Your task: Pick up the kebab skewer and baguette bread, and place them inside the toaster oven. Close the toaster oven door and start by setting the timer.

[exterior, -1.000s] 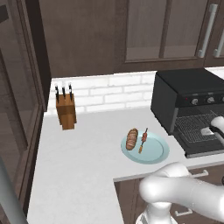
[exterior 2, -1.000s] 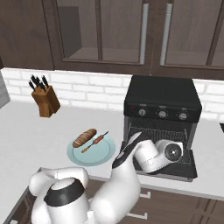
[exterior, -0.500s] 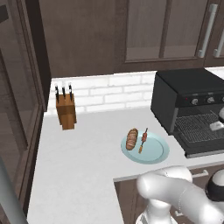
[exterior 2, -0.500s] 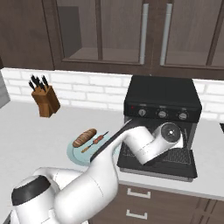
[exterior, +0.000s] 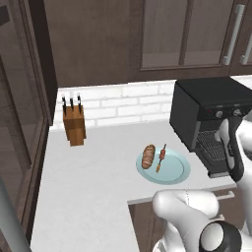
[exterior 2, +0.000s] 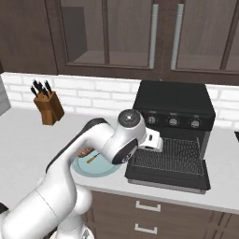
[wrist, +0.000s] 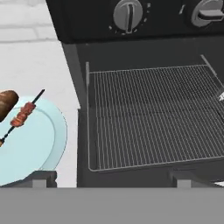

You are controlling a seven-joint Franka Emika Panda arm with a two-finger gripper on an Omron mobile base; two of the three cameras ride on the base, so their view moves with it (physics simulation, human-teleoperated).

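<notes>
The toaster oven stands with its door dropped flat and the wire rack bare. My gripper is open and holds nothing; it hovers in front of the oven's left side, above the open door. In the right base view the hand sits just under the knob panel. To the oven's left, a pale blue plate carries the baguette bread and the kebab skewer side by side. Both also show at the hand view's left edge: baguette bread, kebab skewer.
A wooden knife block stands at the back left against the white brick wall. Dark wall cabinets hang above. Knobs line the oven's panel. My own arm arches over the plate, covering part of it.
The hand has risen from low over the front of the open door to a spot near the knob panel, further left. The jaws spread slightly wider. Food and door have not moved.
</notes>
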